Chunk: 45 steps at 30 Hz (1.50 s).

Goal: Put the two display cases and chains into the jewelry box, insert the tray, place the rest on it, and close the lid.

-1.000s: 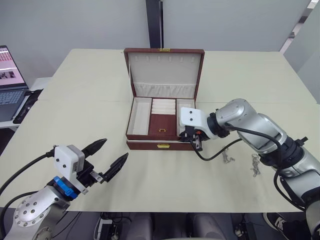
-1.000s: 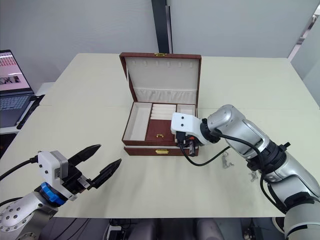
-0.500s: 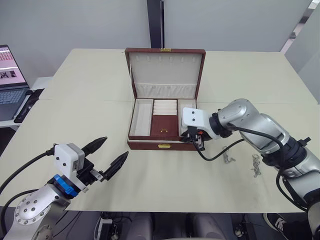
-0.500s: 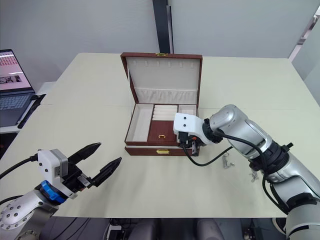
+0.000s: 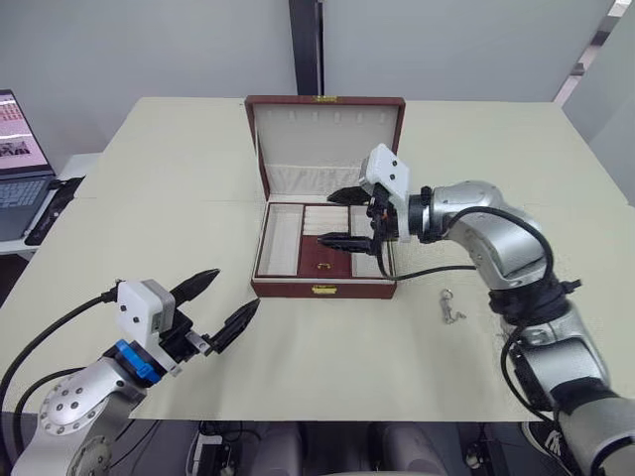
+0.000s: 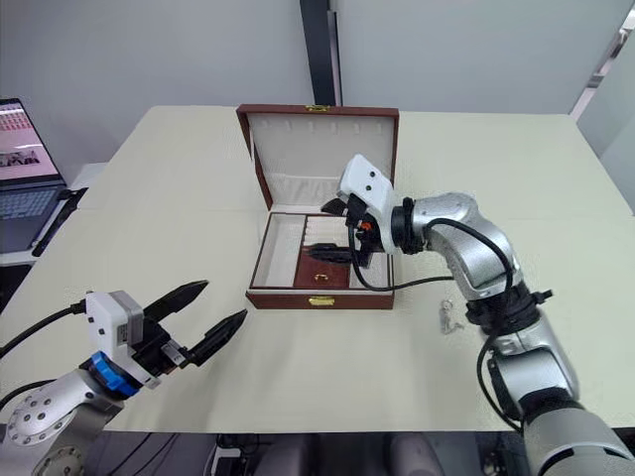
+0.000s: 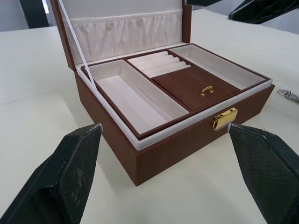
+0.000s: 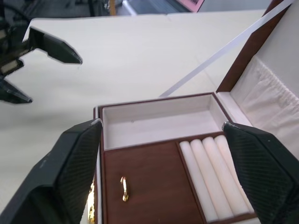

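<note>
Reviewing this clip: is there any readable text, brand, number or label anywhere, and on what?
None can be read.
Laptop screen: shows images and lines, too small to read.
Jewelry box: bears no lettering, just a gold clasp and a small gold handle.

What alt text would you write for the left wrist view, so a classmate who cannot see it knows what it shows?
An open wooden jewelry box sits on a pale table, its lid raised and a cream-lined tray seated inside, with a long side compartment, ring rolls and a small brass handle. The left gripper frames it, open and empty. A chain lies on the table beyond the box.
</note>
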Available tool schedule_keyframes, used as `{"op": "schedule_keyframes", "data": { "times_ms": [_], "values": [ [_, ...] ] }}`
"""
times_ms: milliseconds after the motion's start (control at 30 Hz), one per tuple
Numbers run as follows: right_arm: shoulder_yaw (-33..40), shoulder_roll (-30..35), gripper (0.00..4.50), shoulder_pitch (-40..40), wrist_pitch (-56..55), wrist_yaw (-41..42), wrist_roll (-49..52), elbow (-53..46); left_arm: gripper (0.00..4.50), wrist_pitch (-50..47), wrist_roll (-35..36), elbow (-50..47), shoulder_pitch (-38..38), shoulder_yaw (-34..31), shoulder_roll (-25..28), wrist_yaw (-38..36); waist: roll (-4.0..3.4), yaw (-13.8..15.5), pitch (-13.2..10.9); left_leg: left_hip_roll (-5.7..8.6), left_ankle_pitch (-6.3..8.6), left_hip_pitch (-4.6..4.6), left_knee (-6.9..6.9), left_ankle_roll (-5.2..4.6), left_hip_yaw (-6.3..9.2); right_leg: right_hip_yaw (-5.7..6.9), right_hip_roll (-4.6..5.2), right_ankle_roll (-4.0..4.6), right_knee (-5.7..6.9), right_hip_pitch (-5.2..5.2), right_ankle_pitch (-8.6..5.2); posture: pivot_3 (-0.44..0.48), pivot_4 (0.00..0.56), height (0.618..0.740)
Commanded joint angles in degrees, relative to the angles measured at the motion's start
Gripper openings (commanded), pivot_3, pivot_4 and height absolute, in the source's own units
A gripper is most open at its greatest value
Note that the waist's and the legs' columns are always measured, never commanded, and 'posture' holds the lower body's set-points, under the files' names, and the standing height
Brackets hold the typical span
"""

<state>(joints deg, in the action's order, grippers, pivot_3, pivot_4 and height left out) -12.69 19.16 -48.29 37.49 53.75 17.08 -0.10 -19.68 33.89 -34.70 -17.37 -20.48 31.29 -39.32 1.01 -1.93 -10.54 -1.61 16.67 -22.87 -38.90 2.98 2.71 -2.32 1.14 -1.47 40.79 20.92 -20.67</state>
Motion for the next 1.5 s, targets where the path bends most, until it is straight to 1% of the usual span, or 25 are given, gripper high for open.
{"op": "schedule_keyframes", "data": {
  "times_ms": [33, 100, 233, 400, 433, 567, 767, 867, 933, 1000, 1067, 1133, 1267, 1367, 1400, 1433, 1500],
  "values": [
    [1.6, -2.2, 2.99, 0.6, -6.5, -1.7, -0.2, 2.2, 4.50, 0.1, 0.4, 0.3, 1.2, 0.0, 0.9, -0.4, 0.00, 0.0, 0.0, 0.00, 0.00, -0.01, 0.00, 0.00, -0.02, -0.02, 0.00, 0.00, 0.03, 0.05, 0.00, 0.000, 0.150, 0.740],
    [0.1, -2.9, 2.38, 2.0, -9.6, -1.7, -1.6, 4.4, 4.50, -0.1, 0.6, 0.7, 1.9, 0.0, 1.3, -0.6, 0.00, 0.0, 0.0, -0.01, 0.00, -0.02, 0.00, 0.00, -0.03, -0.02, 0.00, 0.00, 0.05, 0.08, 0.00, 0.000, 0.150, 0.740],
    [-2.7, -3.0, 1.39, 4.6, -13.8, -1.0, -4.5, 7.1, 4.50, -0.3, 0.8, 1.6, 2.6, -0.3, 2.1, -1.2, 0.00, 0.0, 0.0, 0.00, 0.00, -0.02, 0.00, 0.00, -0.05, -0.04, 0.00, 0.00, 0.05, 0.11, 0.00, 0.000, 0.150, 0.740],
    [-5.5, -2.1, 0.11, 6.5, -15.1, 0.0, -7.1, 9.0, 4.50, -0.6, 1.1, 2.0, 3.0, -0.7, 2.6, -1.8, 0.00, -0.1, 0.0, -0.03, 0.00, -0.03, 0.00, 0.01, -0.06, -0.05, -0.01, 0.00, 0.09, 0.16, 0.00, 0.000, 0.150, 0.740],
    [-6.0, -1.8, 0.02, 6.7, -15.1, 0.2, -7.7, 9.2, 4.50, -0.6, 1.1, 2.0, 3.0, -0.7, 2.6, -1.9, 0.00, -0.1, 0.0, -0.03, 0.00, -0.03, 0.00, 0.01, -0.06, -0.05, -0.01, 0.00, 0.09, 0.16, 0.00, 0.000, 0.150, 0.740],
    [-7.2, -1.3, 0.02, 7.1, -15.4, 0.6, -9.5, 10.5, 4.50, -0.8, 1.2, 2.2, 3.1, -0.7, 2.9, -2.3, 0.00, -0.1, 0.0, -0.03, 0.00, -0.02, 0.01, 0.01, -0.04, -0.04, -0.02, 0.00, 0.09, 0.15, 0.00, 0.000, 0.150, 0.740],
    [2.0, -3.2, 0.02, 5.3, -11.3, 1.3, 0.2, 6.3, 4.50, -1.5, 1.1, 4.7, 5.5, -0.8, 4.2, -3.4, 0.00, 0.0, 0.0, -0.02, -0.01, -0.03, 0.01, 0.01, -0.05, -0.03, -0.01, 0.00, 0.09, 0.15, 0.00, 0.000, 0.150, 0.740],
    [5.8, -1.9, 0.02, 5.1, -10.2, 0.7, 2.8, 4.8, 4.50, -3.4, 1.8, 6.2, 7.0, -0.9, 5.4, -3.5, 0.00, 0.0, 0.0, -0.02, 0.00, -0.05, 0.02, 0.01, -0.04, -0.03, -0.01, 0.00, 0.08, 0.15, 0.00, 0.000, 0.150, 0.740],
    [9.2, 1.0, 0.42, 5.4, -9.8, 1.3, 4.3, 4.3, 4.50, -5.5, 2.8, 8.0, 8.6, -1.6, 7.3, -4.3, 0.00, 0.0, 0.0, -0.01, 0.00, -0.04, 0.02, 0.01, -0.04, -0.03, -0.01, 0.00, 0.08, 0.15, 0.00, 0.000, 0.150, 0.740],
    [11.5, 4.2, 0.76, 5.7, -9.8, 0.1, 3.6, 4.8, 4.50, -6.4, 3.3, 9.8, 10.1, -2.4, 8.9, -5.1, 0.00, 0.2, 0.0, 0.00, -0.01, -0.05, 0.02, 0.01, -0.03, -0.01, 0.00, 0.00, 0.08, 0.15, 0.00, 0.000, 0.150, 0.740],
    [13.8, 9.1, 1.28, 7.2, -10.0, 2.0, 3.8, 5.1, 4.50, -6.9, 2.6, 12.4, 10.9, -3.2, 11.6, -6.7, 0.02, 0.2, 0.0, 0.04, 0.00, -0.05, 0.02, 0.01, -0.05, -0.03, 0.02, 0.00, 0.06, 0.15, 0.00, 0.000, 0.150, 0.740],
    [15.5, 12.6, 1.84, 8.8, -9.1, 3.9, 5.2, 4.6, 4.50, -6.5, 1.8, 14.8, 11.2, -3.8, 13.6, -8.2, 0.01, 0.2, 0.0, 0.04, 0.00, -0.08, 0.02, 0.00, -0.04, -0.01, 0.02, 0.00, 0.04, 0.16, 0.00, 0.000, 0.150, 0.740],
    [20.4, 21.2, 3.00, 16.0, -10.4, 8.5, 6.7, 4.7, 4.50, -5.6, 0.7, 21.0, 12.9, -6.1, 17.6, -11.1, 0.02, 0.1, 0.0, -0.01, 0.00, -0.07, 0.11, 0.00, -0.08, -0.03, 0.00, 0.00, 0.01, 0.18, 0.00, 0.000, 0.150, 0.740],
    [22.8, 25.2, 3.91, 21.1, -12.3, 9.5, 6.1, 4.3, 4.50, -4.3, -0.4, 24.8, 13.3, -7.5, 19.5, -12.9, -0.01, -0.1, 0.0, -0.02, 0.00, -0.05, 0.11, 0.00, -0.17, -0.09, 0.00, 0.00, 0.03, 0.19, 0.00, 0.000, 0.150, 0.740],
    [23.8, 26.4, 4.30, 22.8, -13.4, 9.6, 5.7, 4.6, 4.50, -3.4, -1.0, 26.3, 13.6, -8.0, 20.1, -13.3, -0.01, -0.2, 0.0, -0.02, 0.00, -0.04, 0.11, 0.00, -0.19, -0.12, 0.00, 0.00, 0.04, 0.19, 0.00, 0.000, 0.150, 0.740],
    [24.7, 27.3, 4.49, 24.1, -14.2, 9.5, 5.4, 4.9, 4.50, -2.8, -1.5, 27.4, 13.8, -8.3, 20.5, -13.8, -0.02, -0.3, 0.0, -0.02, 0.00, -0.02, 0.11, 0.00, -0.22, -0.13, -0.01, 0.00, 0.05, 0.20, 0.00, 0.000, 0.150, 0.740],
    [25.8, 28.5, 4.49, 26.0, -15.0, 9.4, 5.3, 5.2, 4.50, -1.7, -2.3, 29.1, 14.0, -8.9, 21.1, -14.5, -0.02, -0.4, 0.0, -0.05, 0.00, -0.01, 0.11, 0.00, -0.23, -0.13, -0.02, 0.00, 0.07, 0.20, 0.00, 0.000, 0.150, 0.740]
  ]
}}
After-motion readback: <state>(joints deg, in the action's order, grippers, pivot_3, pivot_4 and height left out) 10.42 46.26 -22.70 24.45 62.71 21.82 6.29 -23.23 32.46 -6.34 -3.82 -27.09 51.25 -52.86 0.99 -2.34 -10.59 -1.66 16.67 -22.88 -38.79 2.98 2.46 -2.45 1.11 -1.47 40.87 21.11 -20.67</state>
